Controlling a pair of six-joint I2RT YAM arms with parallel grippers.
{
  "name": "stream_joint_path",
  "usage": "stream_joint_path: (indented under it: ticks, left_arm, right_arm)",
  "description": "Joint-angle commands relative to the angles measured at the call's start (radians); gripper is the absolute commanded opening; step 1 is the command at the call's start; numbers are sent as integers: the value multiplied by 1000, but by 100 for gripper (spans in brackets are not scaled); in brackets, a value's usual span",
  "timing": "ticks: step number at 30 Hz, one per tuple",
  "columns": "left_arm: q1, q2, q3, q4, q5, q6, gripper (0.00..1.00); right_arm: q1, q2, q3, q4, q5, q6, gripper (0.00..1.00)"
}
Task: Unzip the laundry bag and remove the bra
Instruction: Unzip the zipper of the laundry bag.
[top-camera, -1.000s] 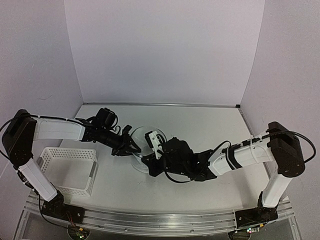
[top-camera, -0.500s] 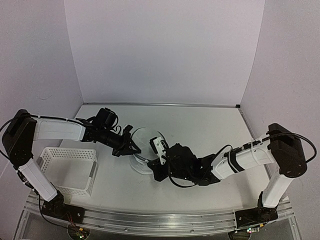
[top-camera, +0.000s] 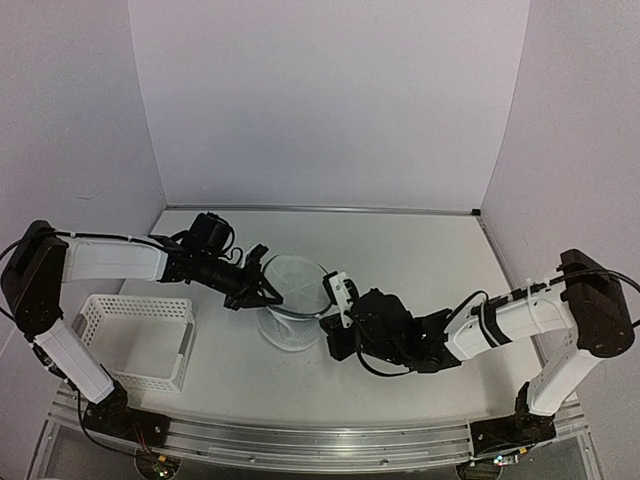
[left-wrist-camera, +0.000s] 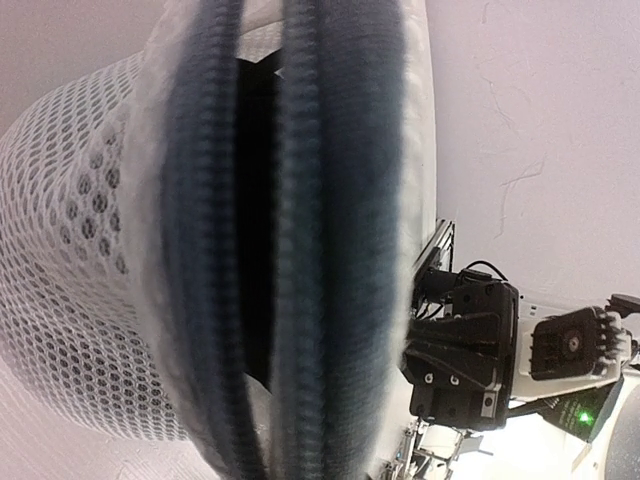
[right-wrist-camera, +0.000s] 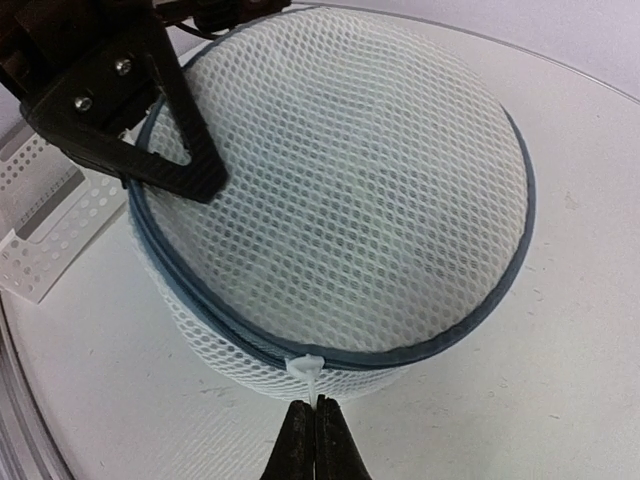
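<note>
Over white table (top-camera: 420, 260), left end effector (top-camera: 265, 294) grips laundry bag (right-wrist-camera: 340, 190), right end effector (right-wrist-camera: 315, 432) its zipper (right-wrist-camera: 305, 368).

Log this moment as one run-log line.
phase: unzip | right jaws: shut on white zipper pull | left jaws: at rim of round white mesh laundry bag, grip unclear

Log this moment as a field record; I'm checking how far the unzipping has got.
laundry bag: sitting flat, mesh lid up
zipper pull: white, at the rim facing the right arm
right gripper: shut on the zipper pull
left gripper: one finger on the lid's left edge, other finger hidden
opening: a gap visible along the rim
bra: not discernible through the mesh
basket: white lattice, left of the bag, apart from it
</note>
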Motion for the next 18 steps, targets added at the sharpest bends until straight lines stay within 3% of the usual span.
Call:
stream_joint_path:
  ticks: [1, 18]
  left_arm:
    - [6, -59, 56, 6, 42, 61, 0]
    - [6, 7, 183, -53, 139, 189, 0]
  right_arm:
    - [-41, -79, -31, -29, 101, -26, 0]
    - [-175, -172, -66, -69, 84, -90, 0]
